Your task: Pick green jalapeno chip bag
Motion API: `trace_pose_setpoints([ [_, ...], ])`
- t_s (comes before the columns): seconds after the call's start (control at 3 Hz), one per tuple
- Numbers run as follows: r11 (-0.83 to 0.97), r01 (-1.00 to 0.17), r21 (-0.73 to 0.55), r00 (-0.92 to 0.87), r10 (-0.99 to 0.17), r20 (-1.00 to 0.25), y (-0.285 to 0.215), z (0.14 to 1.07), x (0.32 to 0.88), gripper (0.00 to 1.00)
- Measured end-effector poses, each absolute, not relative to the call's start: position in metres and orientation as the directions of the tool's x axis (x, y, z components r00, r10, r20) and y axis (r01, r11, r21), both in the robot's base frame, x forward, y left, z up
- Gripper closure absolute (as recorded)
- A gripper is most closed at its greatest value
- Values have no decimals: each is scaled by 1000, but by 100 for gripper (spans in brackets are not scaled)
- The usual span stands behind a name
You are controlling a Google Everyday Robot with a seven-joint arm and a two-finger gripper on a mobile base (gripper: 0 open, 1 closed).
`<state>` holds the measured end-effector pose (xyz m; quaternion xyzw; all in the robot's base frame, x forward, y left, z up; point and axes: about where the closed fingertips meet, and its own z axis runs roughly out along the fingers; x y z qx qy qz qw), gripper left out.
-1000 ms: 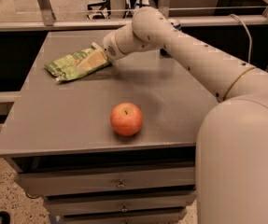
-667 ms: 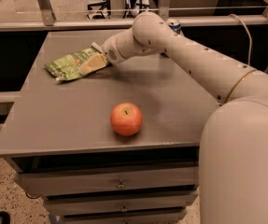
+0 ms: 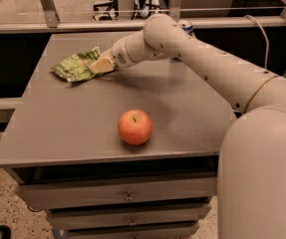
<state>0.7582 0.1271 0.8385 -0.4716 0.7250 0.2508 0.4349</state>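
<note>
The green jalapeno chip bag [image 3: 75, 66] lies flat and crinkled at the far left of the grey table top [image 3: 72, 118]. My gripper [image 3: 100, 65] reaches in from the right and rests at the bag's right end, touching or overlapping it. The gripper's cream tip covers part of the bag. The bag lies on the table. A red-orange apple [image 3: 134, 127] stands near the table's front edge, well apart from the gripper.
My white arm [image 3: 207, 63] crosses the right half of the table, and my body [image 3: 262, 173] fills the lower right. Drawers [image 3: 127, 198] sit under the top. A rail [image 3: 82, 25] and a can [image 3: 186, 27] are behind the table.
The arm's upper joint has dropped slightly. The gripper has stayed at the bag's right end, the bag has been drawn slightly toward it, and the apple has not moved.
</note>
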Motion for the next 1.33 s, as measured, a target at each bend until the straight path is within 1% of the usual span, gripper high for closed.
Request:
trace_pose_setpoints([
  [0.33,433,-900,-50,-167,-448,-878,126,848,758,87],
  [0.67,441,-896,-49,-149,-404,-902,124,877,759,100],
  [1.0,450,-892,-49,-114,-328,-938,113,928,759,100],
  [1.33,431,-901,46,-148,-205,-968,98,980,753,100],
])
